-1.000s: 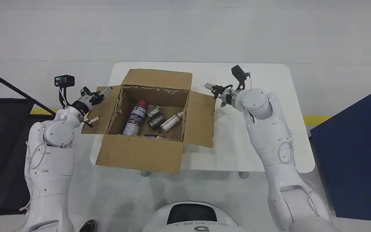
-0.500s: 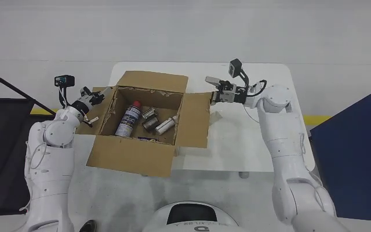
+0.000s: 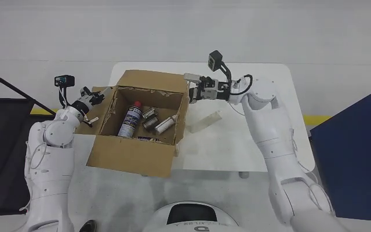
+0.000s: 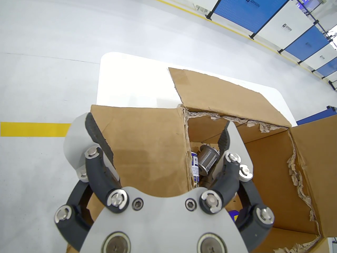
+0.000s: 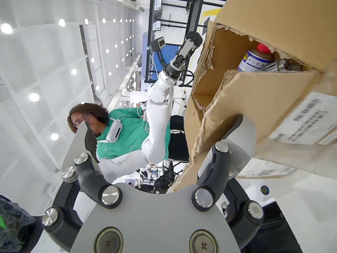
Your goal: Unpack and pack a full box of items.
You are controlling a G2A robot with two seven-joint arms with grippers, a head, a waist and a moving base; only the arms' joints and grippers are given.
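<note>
An open cardboard box sits on the white table. Inside lie a red-capped spray can, metal cylinders and a small white bottle. My left gripper stands open, its fingers straddling the box's left flap. In the left wrist view the can and a metal cylinder show past that flap. My right gripper is open at the right flap, which stands upright against one finger. The spray can shows over the torn edge.
The back flap and front flap lie folded outward. A pale strip lies on the table right of the box. The table's right half is bare, and the box overhangs the front edge.
My right gripper has moved left and raised the right flap from lying flat to upright. The box has slid slightly left. The left arm has not moved.
</note>
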